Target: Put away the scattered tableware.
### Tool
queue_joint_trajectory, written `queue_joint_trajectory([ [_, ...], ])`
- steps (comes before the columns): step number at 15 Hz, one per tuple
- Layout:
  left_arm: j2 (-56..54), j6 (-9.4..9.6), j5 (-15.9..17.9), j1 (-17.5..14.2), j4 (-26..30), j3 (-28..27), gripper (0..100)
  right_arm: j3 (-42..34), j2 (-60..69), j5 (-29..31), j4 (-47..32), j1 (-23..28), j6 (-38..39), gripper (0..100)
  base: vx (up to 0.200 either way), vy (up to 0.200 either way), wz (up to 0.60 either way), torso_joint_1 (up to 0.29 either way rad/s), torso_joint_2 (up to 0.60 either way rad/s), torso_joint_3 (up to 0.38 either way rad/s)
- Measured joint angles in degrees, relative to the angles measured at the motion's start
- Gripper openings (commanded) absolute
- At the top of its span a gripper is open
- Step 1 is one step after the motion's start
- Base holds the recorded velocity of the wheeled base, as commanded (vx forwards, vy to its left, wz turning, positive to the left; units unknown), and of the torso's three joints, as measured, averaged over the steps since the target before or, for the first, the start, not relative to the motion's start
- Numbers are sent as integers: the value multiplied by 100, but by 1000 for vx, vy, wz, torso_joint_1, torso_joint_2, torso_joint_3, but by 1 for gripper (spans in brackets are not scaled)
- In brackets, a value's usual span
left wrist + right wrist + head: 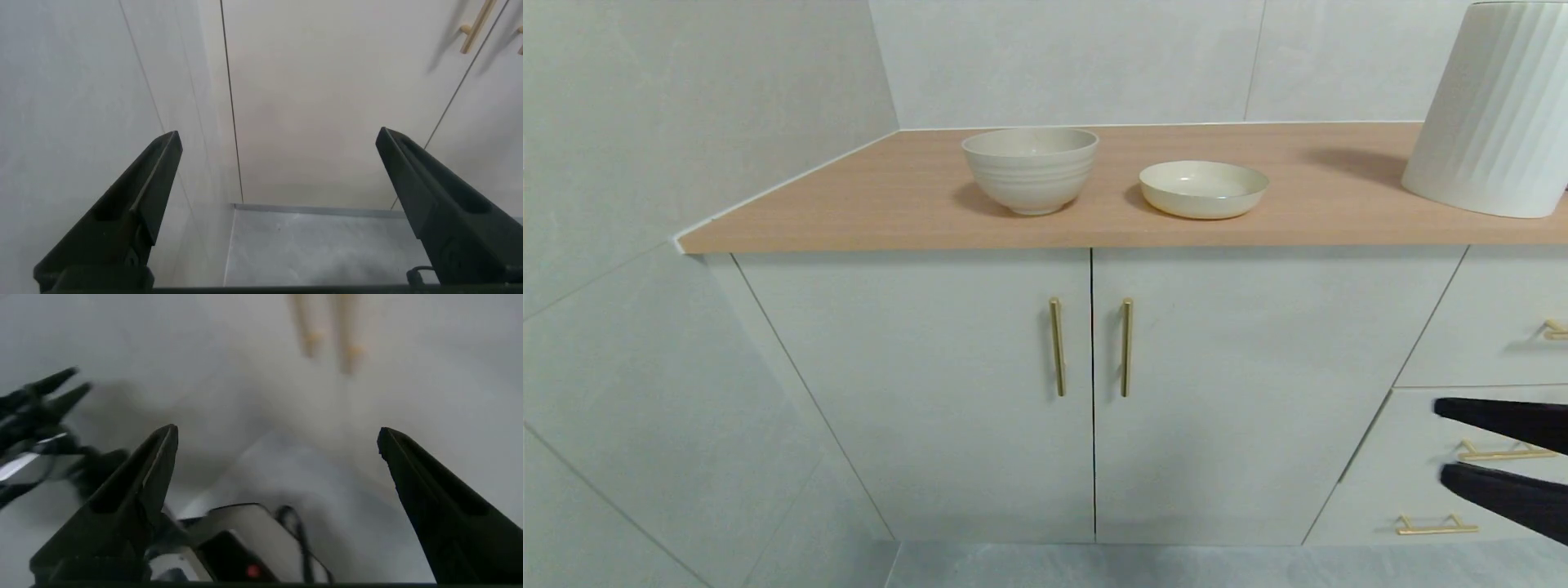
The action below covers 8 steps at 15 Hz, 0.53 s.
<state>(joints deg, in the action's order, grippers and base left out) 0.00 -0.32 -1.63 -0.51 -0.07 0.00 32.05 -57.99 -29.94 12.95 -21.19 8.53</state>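
Observation:
On the wooden countertop [890,204] a deep ribbed cream bowl [1030,167] stands left of a shallow cream dish [1203,188], both upright and empty. My right gripper [1441,438] is far below them at the lower right, in front of the drawers, open with nothing between its fingers. Seen from the right wrist, the right gripper [278,431] points toward blurred gold handles [327,327]. Low beside the cabinet, my left gripper [278,139] is open and empty, facing a cabinet door [327,106] and the floor.
A tall white ribbed container [1494,106] stands at the counter's right. Below are two closed cabinet doors with gold handles [1057,347], and drawers [1494,327] to the right. A tiled wall bounds the left side and the back.

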Motion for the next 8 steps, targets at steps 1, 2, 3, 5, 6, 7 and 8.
queue_joint_trajectory([
  [1, 0, -1, 0, 0, 0, 0, 100, 130, -571, -17, 446, -273, 49, 100, 0, 0, 0, 0, 0, 0],
  [2, 0, -1, -2, 0, 0, 0, 100, 279, -1114, -22, 900, -488, 121, 100, 0, 0, 0, 0, 0, 0],
  [3, 0, -1, 0, 0, 0, 0, 100, 457, -1604, -28, 1281, -653, 213, 100, 0, 0, 0, 0, 0, 0],
  [5, 0, -1, 0, 0, 0, 0, 100, 987, -2444, -33, 1647, -852, 334, 100, 0, 0, 0, 0, 0, 0],
  [6, 0, -1, -2, 0, 0, 0, 100, 1287, -2762, -35, 1704, -905, 356, 100, 0, 0, 0, 0, 0, 0],
  [7, 0, -1, 0, 0, 0, 0, 100, 1566, -3043, -27, 1721, -929, 367, 100, 0, 0, 0, 0, 0, 0],
  [8, 0, 0, 0, 0, 0, 0, 100, 1808, -3294, 57, 1730, -948, 373, 100, 0, 0, 0, 0, 0, 0],
])
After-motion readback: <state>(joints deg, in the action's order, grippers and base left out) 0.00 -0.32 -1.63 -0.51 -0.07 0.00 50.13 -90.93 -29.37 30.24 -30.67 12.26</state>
